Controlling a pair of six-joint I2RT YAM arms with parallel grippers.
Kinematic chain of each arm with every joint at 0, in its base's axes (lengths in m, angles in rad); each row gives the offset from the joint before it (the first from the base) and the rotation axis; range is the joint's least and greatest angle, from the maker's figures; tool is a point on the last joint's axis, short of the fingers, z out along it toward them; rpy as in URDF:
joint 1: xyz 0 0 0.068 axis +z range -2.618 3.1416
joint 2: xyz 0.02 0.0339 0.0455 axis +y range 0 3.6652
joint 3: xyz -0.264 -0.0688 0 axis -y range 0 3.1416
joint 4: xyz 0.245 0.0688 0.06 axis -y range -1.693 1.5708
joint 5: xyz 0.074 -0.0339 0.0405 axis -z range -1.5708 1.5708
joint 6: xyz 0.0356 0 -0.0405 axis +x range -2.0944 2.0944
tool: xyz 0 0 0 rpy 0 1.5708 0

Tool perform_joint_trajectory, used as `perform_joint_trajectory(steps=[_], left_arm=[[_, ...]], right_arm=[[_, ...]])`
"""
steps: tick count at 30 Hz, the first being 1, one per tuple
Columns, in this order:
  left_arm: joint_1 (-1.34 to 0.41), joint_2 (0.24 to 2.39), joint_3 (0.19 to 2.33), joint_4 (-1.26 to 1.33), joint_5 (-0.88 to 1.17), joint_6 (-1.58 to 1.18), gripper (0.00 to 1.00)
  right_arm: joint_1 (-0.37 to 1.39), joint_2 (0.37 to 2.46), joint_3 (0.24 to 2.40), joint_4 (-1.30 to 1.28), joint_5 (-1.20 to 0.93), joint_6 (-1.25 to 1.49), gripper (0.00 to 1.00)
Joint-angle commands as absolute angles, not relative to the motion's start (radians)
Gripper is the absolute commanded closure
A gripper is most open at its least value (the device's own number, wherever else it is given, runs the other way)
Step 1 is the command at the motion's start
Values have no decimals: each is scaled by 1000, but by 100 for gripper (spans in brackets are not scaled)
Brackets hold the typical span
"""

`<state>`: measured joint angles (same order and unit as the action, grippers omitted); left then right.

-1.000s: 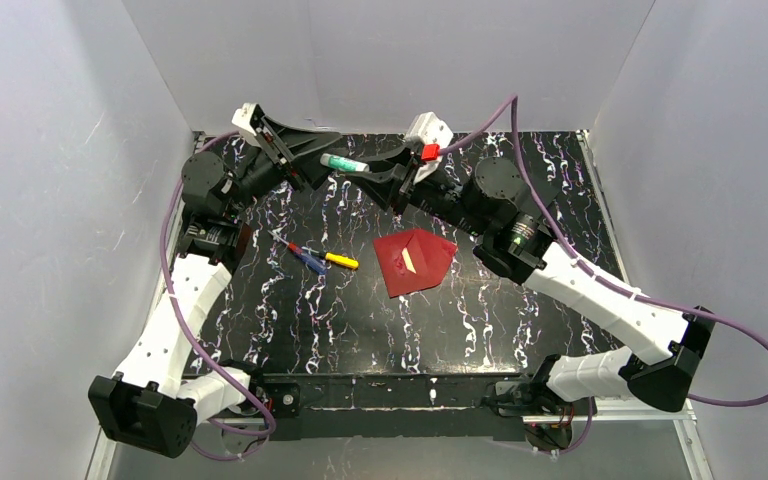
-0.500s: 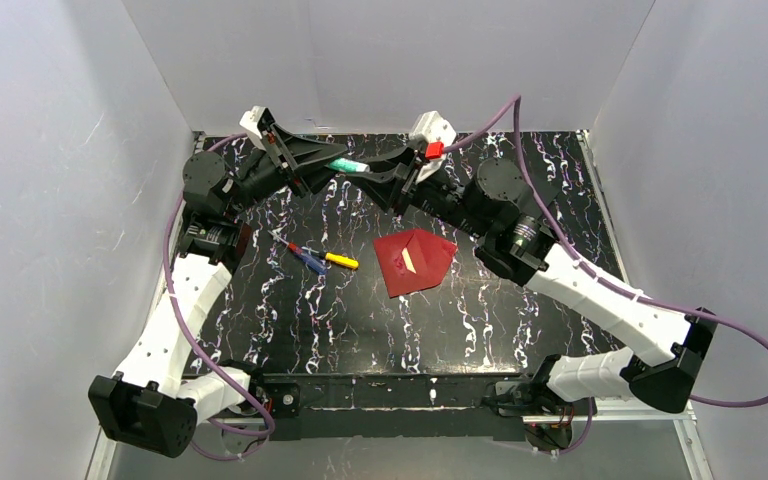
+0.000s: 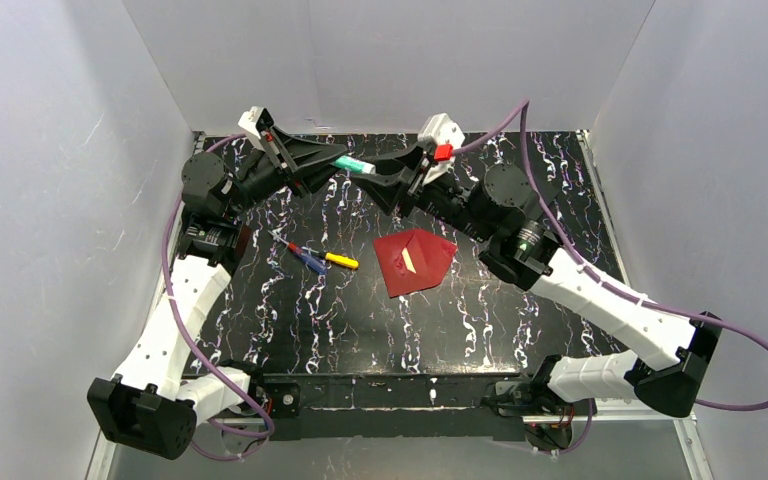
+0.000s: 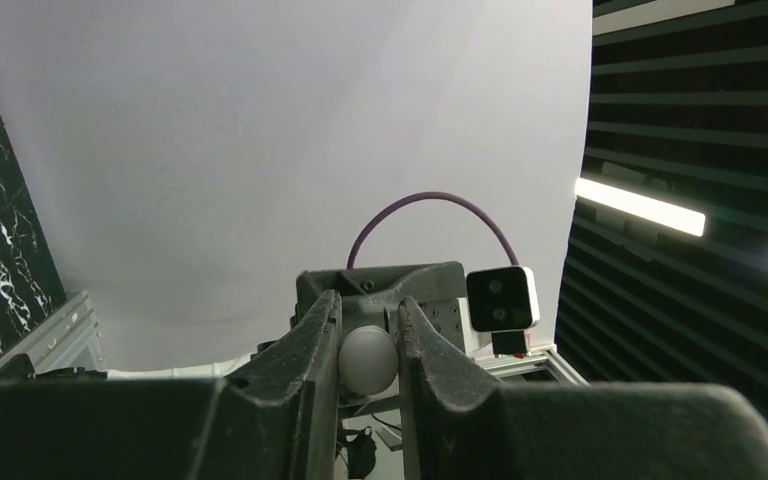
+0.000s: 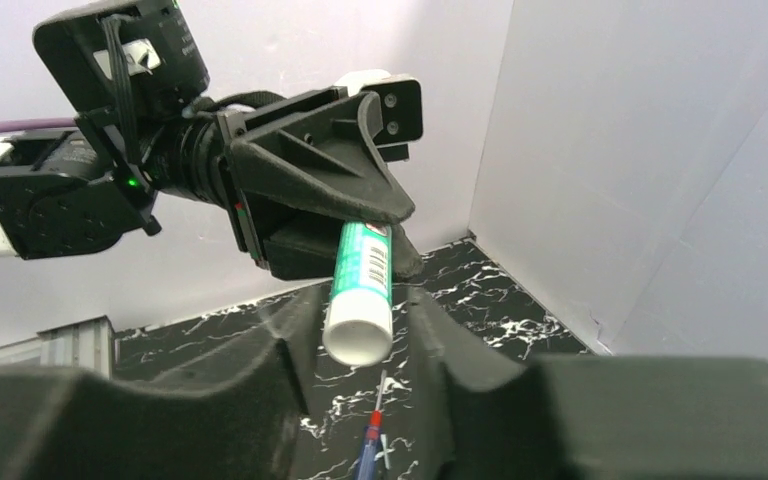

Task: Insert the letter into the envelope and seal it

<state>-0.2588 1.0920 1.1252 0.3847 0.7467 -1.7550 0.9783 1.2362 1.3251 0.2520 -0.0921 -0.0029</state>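
Both arms reach to the far side of the black marble-patterned table [image 3: 290,320] and meet in the air above it, the left gripping one end of a green-and-white glue stick [image 3: 352,165] and the right letting go of the other. The left gripper [image 3: 328,166] comes in from the left. In its wrist view its two fingers sit narrow, pressed against either side of the stick's rounded white end [image 4: 368,358], so it has hold of the tube. The right gripper [image 3: 382,177] faces it from the right. Its wrist view shows the tube's flat white end [image 5: 358,335] loose between its own opening fingers, with the printed green body [image 5: 365,262] running away into the left gripper's black fingers. The stick lies roughly level between the two, clear of the table. The envelope [image 3: 422,272], dark red, lies flat near the middle of the table, well apart from both grippers and touched by neither. A small pale strip [image 3: 409,261] shows on its face; whether that is the letter cannot be told. To the left of the envelope lie a slim blue tool with a red tip [image 3: 305,256] and, just beside it, a short yellow stick [image 3: 341,261].
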Motion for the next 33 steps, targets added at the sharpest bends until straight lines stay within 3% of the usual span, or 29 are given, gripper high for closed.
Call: perform_joint_trajectory(steps=[1, 4, 10, 16, 23, 30, 33], left_arm=[[-258, 1063, 1143, 414, 752, -1755, 100], [-257, 1061, 1137, 414, 744, -1778, 100], [-258, 1054, 1127, 414, 742, -1828, 100], [-257, 1046, 1104, 416, 730, -1894, 100], [-258, 1050, 1099, 435, 716, -1952, 100], [-257, 1071, 1104, 497, 713, -2022, 100], [-257, 1068, 1092, 504, 712, -2031, 100]], right_arm=[[979, 1223, 1280, 368, -106, 4, 45], [979, 1239, 1248, 465, -128, -38, 40], [979, 1289, 1229, 648, -158, -55, 47], [979, 1303, 1236, 746, -150, -50, 42], [979, 1307, 1246, 757, -138, -59, 55], [979, 1344, 1256, 735, -166, -73, 50], [979, 1354, 1271, 741, -166, -74, 53]])
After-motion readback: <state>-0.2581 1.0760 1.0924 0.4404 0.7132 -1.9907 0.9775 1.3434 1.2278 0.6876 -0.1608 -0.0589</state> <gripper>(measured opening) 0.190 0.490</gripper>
